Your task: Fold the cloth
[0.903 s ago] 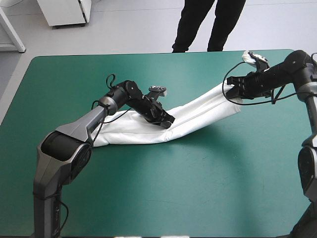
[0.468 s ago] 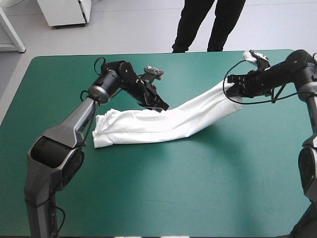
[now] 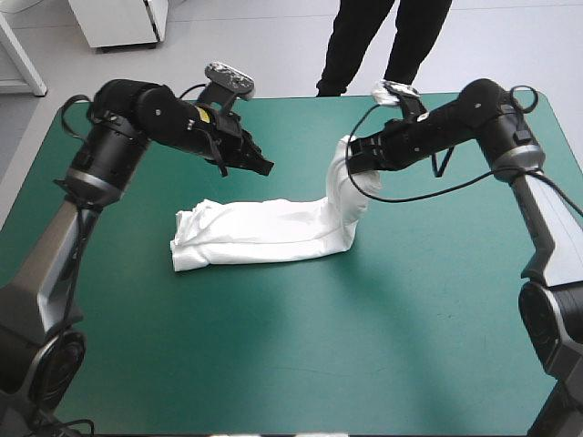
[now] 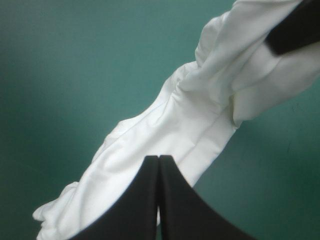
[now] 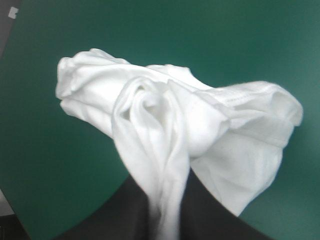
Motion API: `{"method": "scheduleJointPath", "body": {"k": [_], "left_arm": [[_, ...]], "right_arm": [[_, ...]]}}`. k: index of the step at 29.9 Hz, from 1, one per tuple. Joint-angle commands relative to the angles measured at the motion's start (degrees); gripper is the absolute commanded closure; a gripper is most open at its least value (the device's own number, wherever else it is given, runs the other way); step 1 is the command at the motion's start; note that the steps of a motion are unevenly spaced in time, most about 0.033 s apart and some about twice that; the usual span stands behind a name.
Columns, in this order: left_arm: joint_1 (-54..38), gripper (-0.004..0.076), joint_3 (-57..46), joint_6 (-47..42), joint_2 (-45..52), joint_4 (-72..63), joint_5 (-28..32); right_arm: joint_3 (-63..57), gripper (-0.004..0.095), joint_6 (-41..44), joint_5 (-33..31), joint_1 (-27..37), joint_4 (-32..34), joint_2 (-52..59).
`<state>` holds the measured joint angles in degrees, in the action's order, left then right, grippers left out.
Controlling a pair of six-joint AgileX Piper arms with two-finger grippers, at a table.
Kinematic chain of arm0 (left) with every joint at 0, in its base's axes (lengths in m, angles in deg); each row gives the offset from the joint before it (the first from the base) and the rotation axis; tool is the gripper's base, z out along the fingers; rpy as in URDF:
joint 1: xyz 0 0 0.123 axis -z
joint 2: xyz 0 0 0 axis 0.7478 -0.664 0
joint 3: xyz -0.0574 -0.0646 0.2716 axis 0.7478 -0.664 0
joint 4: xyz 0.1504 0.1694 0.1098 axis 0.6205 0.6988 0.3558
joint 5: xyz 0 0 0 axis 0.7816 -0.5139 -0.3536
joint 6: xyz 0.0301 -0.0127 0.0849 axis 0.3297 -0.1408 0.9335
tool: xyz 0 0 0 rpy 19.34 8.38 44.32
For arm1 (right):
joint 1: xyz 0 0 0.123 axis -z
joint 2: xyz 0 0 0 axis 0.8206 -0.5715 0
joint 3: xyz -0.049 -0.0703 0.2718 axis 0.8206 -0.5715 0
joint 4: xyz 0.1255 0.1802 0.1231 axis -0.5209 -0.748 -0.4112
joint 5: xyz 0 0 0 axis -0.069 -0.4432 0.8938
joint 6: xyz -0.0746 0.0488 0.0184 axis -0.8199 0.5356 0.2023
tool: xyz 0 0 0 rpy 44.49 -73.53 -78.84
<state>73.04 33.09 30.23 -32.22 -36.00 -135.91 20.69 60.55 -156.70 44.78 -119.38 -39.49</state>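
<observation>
T-shirt (image 3: 264, 235) should fold neatly if the right gripper (image 3: 353, 160), clamped on its raised end, lays it toward the left edge of the table (image 3: 383, 355), clear of the left gripper (image 3: 265, 167), which is pressed together and empty.

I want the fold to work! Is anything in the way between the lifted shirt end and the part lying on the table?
Nothing visible. The T-shirt lies bare on the teal-green cover, and the left jaws, shut and empty, hang raised, clear of it.

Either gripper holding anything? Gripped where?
The right gripper is shut on the T-shirt, pinching the bunched end on that arm's side, which is lifted above the rest. The left gripper is shut and holds nothing.
</observation>
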Motion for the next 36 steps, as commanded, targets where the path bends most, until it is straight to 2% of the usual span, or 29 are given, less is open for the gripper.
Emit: {"method": "scheduleJointPath", "body": {"k": [1,12,20,33,36], "left_arm": [[0.27,0.0746,1.76,-1.6,6.71,0.36,-1.86],[0.27,0.0746,1.76,-3.29,14.14,0.12,-1.86],[0.27,0.0746,1.76,-3.45,15.38,0.12,-1.86],[0.37,0.0746,1.76,-3.45,15.38,-0.25,-1.86],[0.37,0.0746,1.76,-3.45,15.38,-0.25,-1.86]], "right_arm": [[5.47,0.0921,0.77,2.49,-4.58,-3.62,1.91],[12.42,0.0921,1.66,3.97,-14.39,-6.74,-6.75],[18.24,0.0921,1.41,6.41,-19.98,-9.5,-13.71],[24.08,0.092,1.42,7.26,-22.13,-12.31,-25.12],[24.08,0.0908,-1.0,6.39,-22.13,-13.97,-25.67]]}}
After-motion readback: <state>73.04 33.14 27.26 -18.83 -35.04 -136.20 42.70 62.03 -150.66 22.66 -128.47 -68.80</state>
